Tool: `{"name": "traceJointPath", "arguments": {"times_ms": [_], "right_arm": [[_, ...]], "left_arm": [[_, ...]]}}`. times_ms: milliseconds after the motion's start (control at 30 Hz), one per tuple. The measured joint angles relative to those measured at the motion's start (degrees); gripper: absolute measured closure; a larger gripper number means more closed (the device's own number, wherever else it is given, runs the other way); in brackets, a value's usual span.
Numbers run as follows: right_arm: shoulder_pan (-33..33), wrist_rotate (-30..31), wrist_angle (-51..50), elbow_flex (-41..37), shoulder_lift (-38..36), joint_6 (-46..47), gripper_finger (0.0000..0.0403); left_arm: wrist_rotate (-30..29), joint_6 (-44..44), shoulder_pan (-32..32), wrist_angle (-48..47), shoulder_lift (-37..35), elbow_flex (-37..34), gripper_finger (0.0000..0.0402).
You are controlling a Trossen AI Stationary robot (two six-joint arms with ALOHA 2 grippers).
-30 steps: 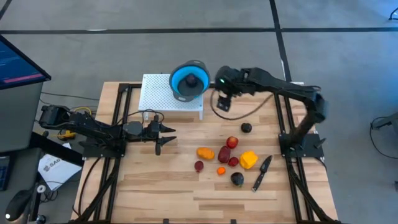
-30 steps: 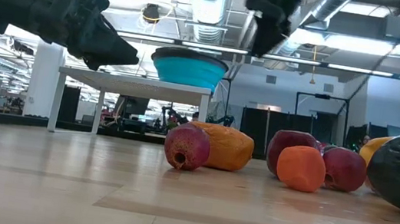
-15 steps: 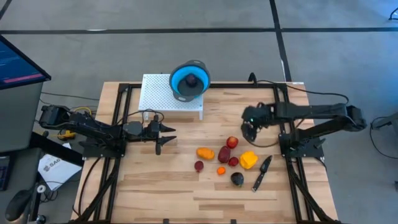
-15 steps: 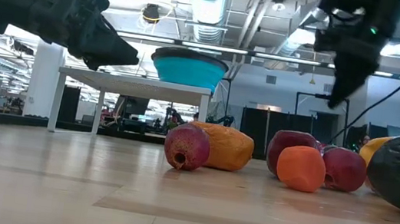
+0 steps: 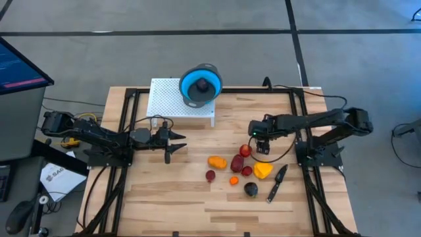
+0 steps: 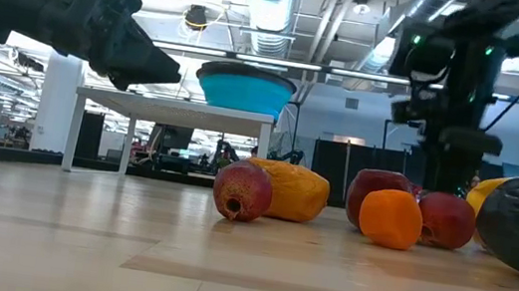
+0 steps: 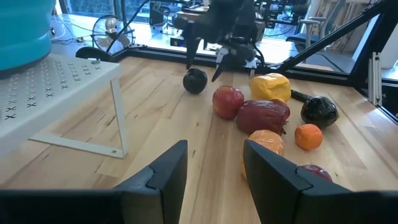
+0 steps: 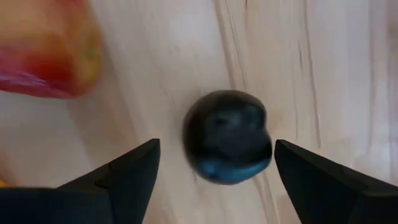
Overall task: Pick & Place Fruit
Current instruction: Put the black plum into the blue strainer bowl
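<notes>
We see the right gripper low over the table, its two fingers spread wide with one small dark purple fruit lying between them on the wood, touched by neither; it holds nothing. In the left wrist view the same gripper stands over that dark fruit.

Just beside the gripper we count the rest of the fruit on the table. There are three red pieces: one next to the fingers, a darker one, and another by the yellow. There is one maroon piece farther off, two orange ones, the larger and the smaller, one yellow piece and one dark piece beyond it. That makes nine on the wood. One more dark piece sits in the blue bowl, well apart on the white rack.

One knife lies past the yellow piece.

The left gripper hangs well apart, fingers parted and empty.
</notes>
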Motion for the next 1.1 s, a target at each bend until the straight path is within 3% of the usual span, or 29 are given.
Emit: {"name": "traceJointPath", "arguments": {"times_ms": [267,733,1100], "right_arm": [[-3.68,0.11,2.31,0.04,8.03,-1.29,0.0061],[-3.75,-1.78,6.12,0.07,8.47,-2.21,0.0166],[-3.77,-4.73,17.58,0.04,8.55,-1.99,0.0168]], "left_arm": [[-0.22,0.0,0.0,0.42,0.02,0.0,0.0253],[-0.48,0.09,0.0,0.76,0.0,0.0,0.0253],[-0.46,0.11,0.0,0.75,0.0,0.0,0.0253]]}}
